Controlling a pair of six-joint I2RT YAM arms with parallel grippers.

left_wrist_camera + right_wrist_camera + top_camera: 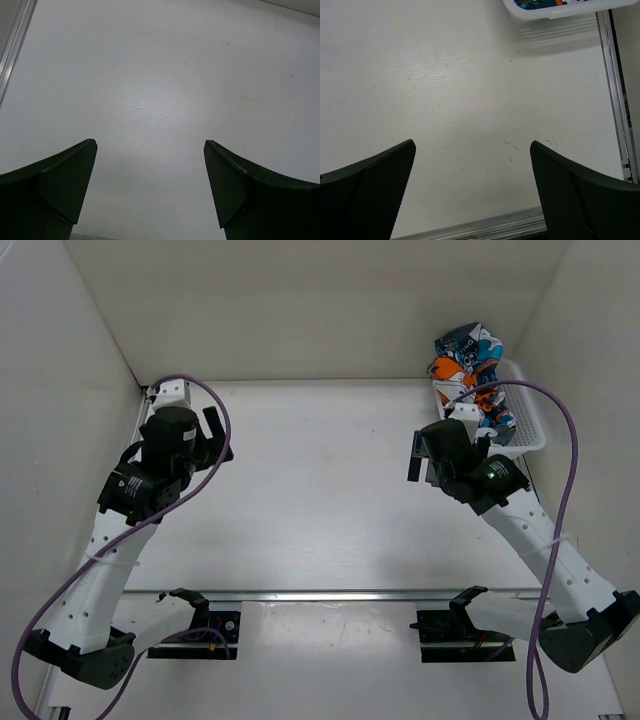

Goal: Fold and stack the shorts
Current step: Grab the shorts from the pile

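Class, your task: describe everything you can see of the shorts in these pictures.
The shorts are soft printed fabric in a busy patchwork of orange, turquoise, navy and white. They are not folded. They sit crumpled in a heap, the top bunching up above the rim of a white slatted basket at the table's far right corner. Only the basket appears to touch them. The right wrist view shows just a sliver of the print inside the basket, at the top edge.
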